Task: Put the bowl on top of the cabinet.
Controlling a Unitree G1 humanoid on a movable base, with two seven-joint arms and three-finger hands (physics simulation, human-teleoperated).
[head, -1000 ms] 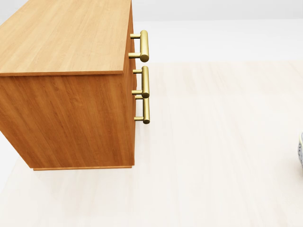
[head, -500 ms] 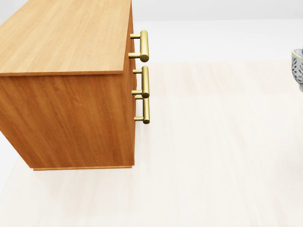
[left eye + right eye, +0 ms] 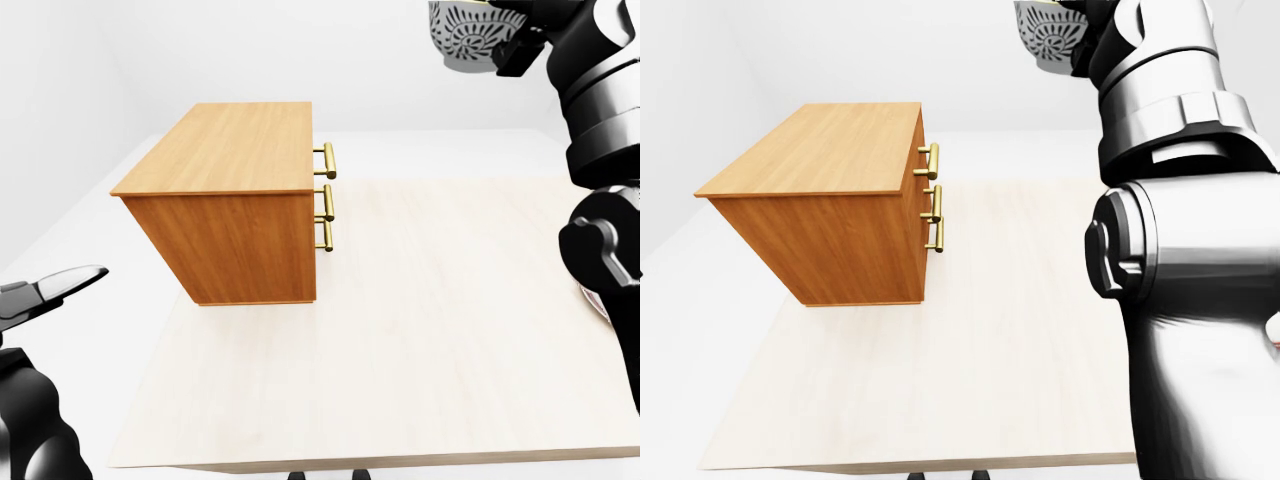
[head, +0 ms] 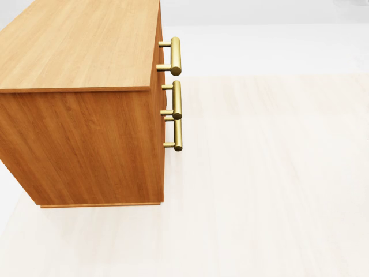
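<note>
While the robot's right arm is raised high at the top right of the left-eye view, its right hand (image 3: 515,40) carries the grey, black-patterned ceramic bowl (image 3: 468,35), held well above the pale wooden tabletop (image 3: 420,330). The dark fingers appear closed against the bowl's right side, though how fully they wrap it is partly cut off by the top edge of the view. The height seems chosen so the bowl can clear the top edge of the boxy orange-brown wooden cabinet (image 3: 225,200) before travelling across to it.

The cabinet stands on the tabletop at the left of the views, well apart from the bowl, its flat top bare and turned upward, which makes it a ready landing surface. Its 3 brass bar handles (image 4: 174,92) project from the face on the cabinet's right side in these views, so that side is best avoided on the way over.

The left hand (image 3: 55,290) sits low at the left edge of the left-eye view, holding nothing, with only a fingertip showing, so its opening cannot be judged.

The lift looks done; the carry leftward and the lowering remain.
</note>
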